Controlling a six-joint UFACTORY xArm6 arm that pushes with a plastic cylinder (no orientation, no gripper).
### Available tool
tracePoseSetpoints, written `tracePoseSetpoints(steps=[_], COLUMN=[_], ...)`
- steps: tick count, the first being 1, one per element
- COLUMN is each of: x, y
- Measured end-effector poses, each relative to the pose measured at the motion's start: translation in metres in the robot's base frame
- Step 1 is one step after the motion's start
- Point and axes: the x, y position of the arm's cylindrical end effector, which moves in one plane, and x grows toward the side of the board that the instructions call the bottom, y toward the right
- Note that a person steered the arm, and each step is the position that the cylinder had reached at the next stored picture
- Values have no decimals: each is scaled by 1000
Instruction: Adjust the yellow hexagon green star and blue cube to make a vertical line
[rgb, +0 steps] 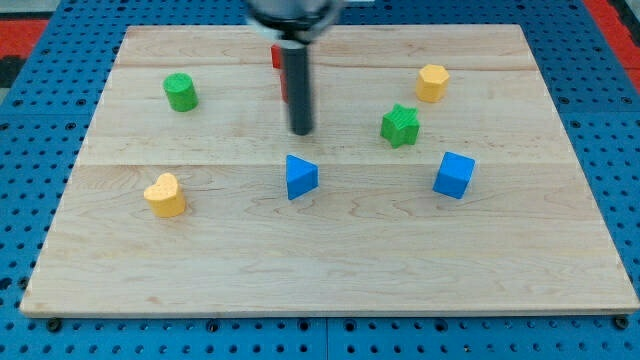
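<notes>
Rod ends in my tip (301, 131); there is no gripper on this arm, so no open or closed state to record. Tip is resting on bare counter (330, 270), touching no block.

Landmark for all places below: the green star (400, 125).

- Tip is sitting toward the view's left of the star, at about the star's height in the view, with clear wood between them.
- Yellow hexagon (432, 82) is lying up and slightly to the view's right of the star, near it but apart.
- Blue cube (454, 175) is lying down and to the view's right of the star, also apart.
- The three are running as a slanted, bent row: star furthest toward the view's left, cube furthest right, hexagon between them sideways.

Key relation: all three task blocks are lying to the view's right of the tip, star nearest. Judgement: a vertical line is not yet formed; the star is needing a nudge rightward, or the cube leftward.

Others, relative to the star:
- Blue triangle (300, 177): down-left, just below the tip.
- Red block (277, 57): up-left, mostly hidden behind the rod; shape cannot be told.
- Green cylinder (181, 92): far left.
- Yellow heart (165, 195): far down-left.
</notes>
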Motion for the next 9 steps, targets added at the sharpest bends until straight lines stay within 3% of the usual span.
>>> tracePoseSetpoints(steps=[3, 4, 5, 7, 8, 9], x=[0, -11, -49, -99, -100, -100], y=[127, 100, 29, 104, 125, 104])
